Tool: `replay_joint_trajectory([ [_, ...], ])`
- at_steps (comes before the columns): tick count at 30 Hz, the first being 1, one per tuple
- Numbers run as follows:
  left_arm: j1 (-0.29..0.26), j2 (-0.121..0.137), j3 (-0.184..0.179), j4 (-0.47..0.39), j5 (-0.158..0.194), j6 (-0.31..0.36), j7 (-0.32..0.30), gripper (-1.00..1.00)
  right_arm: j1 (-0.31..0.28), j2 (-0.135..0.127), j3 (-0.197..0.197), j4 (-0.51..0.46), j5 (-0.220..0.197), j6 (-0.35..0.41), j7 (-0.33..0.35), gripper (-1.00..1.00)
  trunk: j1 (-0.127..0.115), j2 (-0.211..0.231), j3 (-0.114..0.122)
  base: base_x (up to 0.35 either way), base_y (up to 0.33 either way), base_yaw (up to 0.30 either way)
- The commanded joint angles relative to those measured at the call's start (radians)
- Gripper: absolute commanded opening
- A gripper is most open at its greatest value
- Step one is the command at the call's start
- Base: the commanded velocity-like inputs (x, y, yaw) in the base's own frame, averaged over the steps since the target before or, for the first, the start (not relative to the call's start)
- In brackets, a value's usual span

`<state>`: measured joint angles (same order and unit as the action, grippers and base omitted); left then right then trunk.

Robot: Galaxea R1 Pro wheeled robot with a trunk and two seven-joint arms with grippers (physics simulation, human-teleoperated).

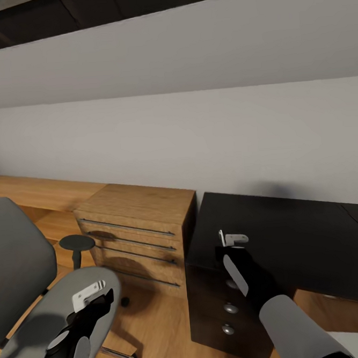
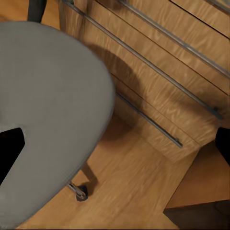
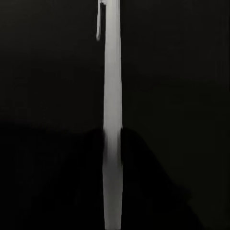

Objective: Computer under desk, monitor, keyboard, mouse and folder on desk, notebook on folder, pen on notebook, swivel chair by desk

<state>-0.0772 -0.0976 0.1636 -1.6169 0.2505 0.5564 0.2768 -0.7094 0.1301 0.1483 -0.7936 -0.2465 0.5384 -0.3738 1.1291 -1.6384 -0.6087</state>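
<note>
Pale and thin, the pen [image 3: 112, 115] stood pinched in my right hand [image 1: 231, 243], long axis upright, over the black tabletop's [image 1: 308, 244] near-left corner. My left hand [image 1: 91, 297], grip state unclear, hovered over the swivel chair [image 1: 27, 298].

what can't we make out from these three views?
- Desk: cut off by the head view's right edge, so the rest of its top is unseen.
- Swivel chair: base mostly hidden under its seat; left edge crops the backrest.
- Right hand: head view is too small to show its grip; right wrist view shows the pen, fingers lost in dark.
- Left hand: opening unclear.
</note>
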Motion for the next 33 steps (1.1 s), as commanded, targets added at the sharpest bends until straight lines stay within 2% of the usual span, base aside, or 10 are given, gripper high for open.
replay_joint_trajectory([
  [1,-0.001,-0.001,0.001,-0.001,0.011,0.004,0.007,1.00,0.000,-0.001,-0.005,-0.021,-0.013,0.002,-0.010,-1.00,-0.005,0.007,0.002,-0.299,0.000,0.000],
  [8,0.000,-0.001,0.001,-0.001,0.010,0.005,0.007,1.00,0.029,-0.001,-0.068,-0.225,-0.014,0.008,-0.012,-1.00,-0.031,0.056,0.024,-0.321,0.000,0.000],
  [10,0.000,-0.001,0.001,-0.001,0.010,0.006,0.007,1.00,0.063,-0.001,-0.096,-0.303,-0.015,0.009,-0.013,-1.00,-0.039,0.070,0.030,-0.334,0.000,0.000],
  [11,0.000,-0.001,0.000,0.001,0.010,0.007,0.007,1.00,0.099,-0.001,-0.133,-0.385,-0.016,0.010,-0.014,-1.00,-0.043,0.077,0.033,-0.336,0.000,0.000],
  [15,0.000,-0.001,-0.001,0.004,0.010,0.008,0.007,1.00,0.163,0.001,-0.186,-0.541,-0.026,0.019,-0.014,-1.00,-0.058,0.105,0.046,-0.337,0.000,0.000],
  [21,-0.001,-0.001,-0.010,0.013,0.009,0.010,0.007,1.00,0.208,0.002,-0.204,-0.643,-0.071,0.026,-0.014,-1.00,-0.081,0.147,0.065,-0.244,0.000,0.000],
  [23,-0.001,0.000,-0.028,0.027,0.008,0.011,0.007,1.00,0.213,0.002,-0.205,-0.656,-0.081,0.026,-0.014,-1.00,-0.089,0.161,0.071,-0.101,0.000,0.000],
  [24,-0.001,0.003,-0.094,0.067,0.006,0.012,0.008,1.00,0.218,0.003,-0.207,-0.669,-0.092,0.025,-0.015,-1.00,-0.093,0.168,0.074,-0.037,0.000,0.000],
  [26,-0.001,0.004,-0.128,0.086,0.005,0.012,0.009,1.00,0.219,0.004,-0.208,-0.672,-0.095,0.024,-0.015,-1.00,-0.100,0.182,0.080,-0.027,0.000,0.000],
  [33,-0.001,0.006,-0.202,0.128,0.002,0.014,0.010,1.00,0.223,0.005,-0.212,-0.692,-0.104,0.023,-0.016,-1.00,-0.127,0.231,0.102,-0.009,0.000,-0.001],
])
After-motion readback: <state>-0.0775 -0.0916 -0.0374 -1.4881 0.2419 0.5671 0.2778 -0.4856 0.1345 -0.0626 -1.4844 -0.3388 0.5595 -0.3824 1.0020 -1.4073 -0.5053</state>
